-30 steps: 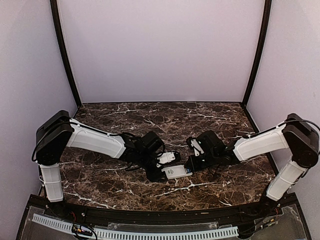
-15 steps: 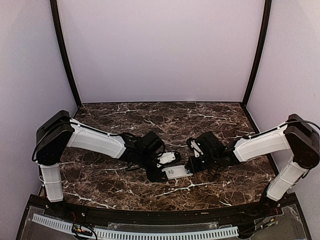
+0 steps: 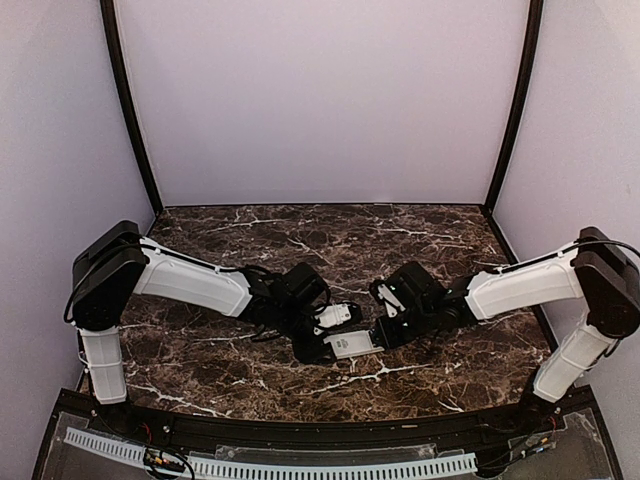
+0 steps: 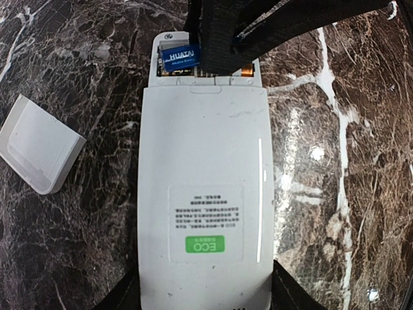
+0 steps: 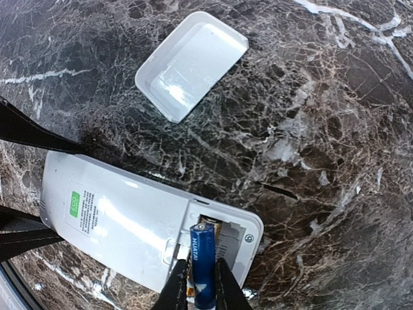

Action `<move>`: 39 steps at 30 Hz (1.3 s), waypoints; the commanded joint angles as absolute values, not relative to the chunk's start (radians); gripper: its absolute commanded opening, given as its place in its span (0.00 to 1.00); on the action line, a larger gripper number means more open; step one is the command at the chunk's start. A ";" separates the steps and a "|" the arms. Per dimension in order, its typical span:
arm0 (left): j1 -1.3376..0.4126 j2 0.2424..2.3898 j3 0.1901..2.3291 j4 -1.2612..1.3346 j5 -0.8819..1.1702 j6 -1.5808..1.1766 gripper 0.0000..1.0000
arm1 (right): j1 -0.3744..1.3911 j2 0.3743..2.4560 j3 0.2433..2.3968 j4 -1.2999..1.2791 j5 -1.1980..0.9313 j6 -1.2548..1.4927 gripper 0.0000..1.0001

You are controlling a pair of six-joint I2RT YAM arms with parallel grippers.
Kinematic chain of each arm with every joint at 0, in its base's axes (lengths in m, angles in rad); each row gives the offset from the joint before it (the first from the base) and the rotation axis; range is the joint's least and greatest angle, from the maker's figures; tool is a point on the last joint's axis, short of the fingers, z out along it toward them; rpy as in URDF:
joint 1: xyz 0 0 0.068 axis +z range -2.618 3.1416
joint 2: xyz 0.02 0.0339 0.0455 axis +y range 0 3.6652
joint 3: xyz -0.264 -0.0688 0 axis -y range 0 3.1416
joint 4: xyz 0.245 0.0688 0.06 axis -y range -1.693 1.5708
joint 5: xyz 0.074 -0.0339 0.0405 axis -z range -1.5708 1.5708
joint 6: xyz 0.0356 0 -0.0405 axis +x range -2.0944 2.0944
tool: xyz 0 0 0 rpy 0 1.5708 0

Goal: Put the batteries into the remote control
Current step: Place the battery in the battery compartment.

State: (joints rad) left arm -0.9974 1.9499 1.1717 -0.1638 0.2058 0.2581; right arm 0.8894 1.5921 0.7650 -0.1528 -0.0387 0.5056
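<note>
- Location: the remote control [image 4: 203, 187] lies back-up on the dark marble table [image 5: 335, 129]. Its battery bay is uncovered at the end facing the right arm.
- Left gripper [image 4: 205, 302]: closed across the remote control's width at the end away from the bay. One finger bears on each long edge, and it holds the handset flat on the table.
- Right gripper [image 5: 201, 292]: closed to a narrow gap on one battery [image 5: 204, 258]. It pinches the blue sleeve near the rear end, and the silvery front end points into the bay.
- Battery position: the battery is partly inside the open bay, beside a brass-coloured contact. The views do not show whether it is fully seated, or whether a second cell is already under it.
- Handling, battery: judged light, rigid and smooth-sleeved, so it may roll or pivot between flat pads. Grip the cylinder's middle rather than an end, and press it along its axis against the spring contact.
- Handling, remote control: judged a light, hollow plastic shell with slick faces, so it is likely to slide on polished stone when pushed. Hold it by the long edges, clear of the bay.
- Loose cover [image 5: 191, 64]: it lies inner face up on the table, apart from the remote control. It is thin and probably flexes, so take it by its edges.
</note>
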 commanded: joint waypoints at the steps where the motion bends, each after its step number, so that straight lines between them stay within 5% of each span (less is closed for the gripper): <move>1: -0.990 1.996 1.138 -0.253 0.198 0.232 0.56 | 0.888 1.614 0.799 -0.314 -0.005 0.482 0.15; 28: -0.987 1.993 1.129 -0.242 0.205 0.235 0.55 | 0.850 1.821 1.141 -0.617 -0.094 0.455 0.14; 39: -0.986 1.993 1.128 -0.239 0.209 0.234 0.55 | 0.845 1.820 1.170 -0.635 -0.081 0.438 0.00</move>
